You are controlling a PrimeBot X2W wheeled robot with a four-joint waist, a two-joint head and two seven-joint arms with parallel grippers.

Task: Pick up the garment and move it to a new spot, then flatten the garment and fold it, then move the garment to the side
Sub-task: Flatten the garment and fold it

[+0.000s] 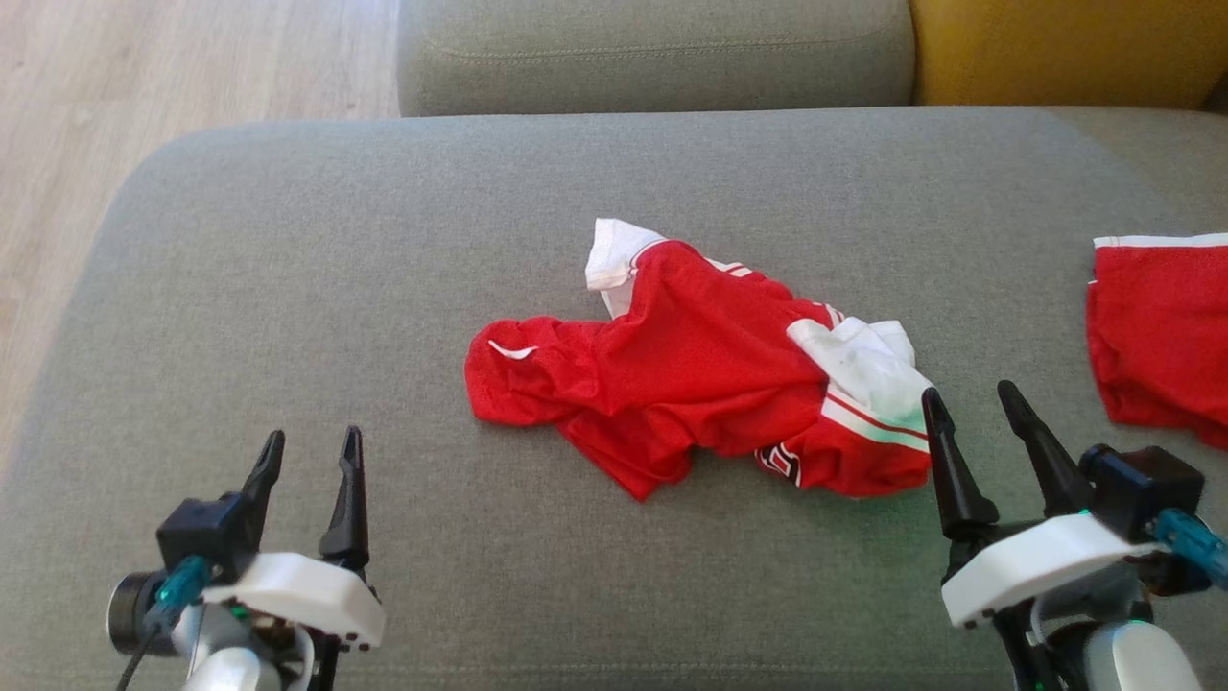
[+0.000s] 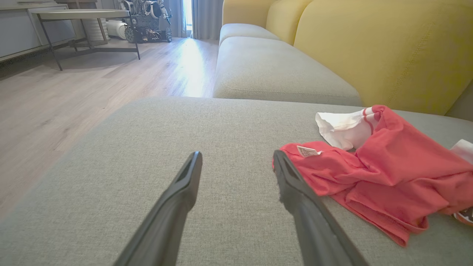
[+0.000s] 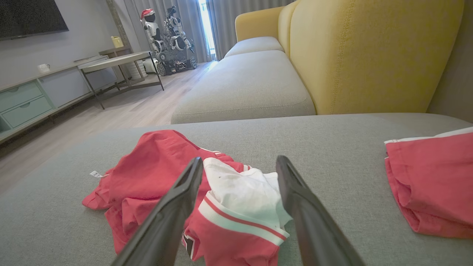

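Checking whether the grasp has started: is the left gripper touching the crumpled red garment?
Apart. Head view: bare grey cushion lies between the open left gripper and the garment.

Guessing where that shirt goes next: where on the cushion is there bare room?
Widest bare patch: the cushion left of the garment, ahead of the left gripper. A bare strip runs behind the garment, up to the far seat. The right is crowded: the right gripper hovers by the garment's white end, and a second red garment lies at the edge.
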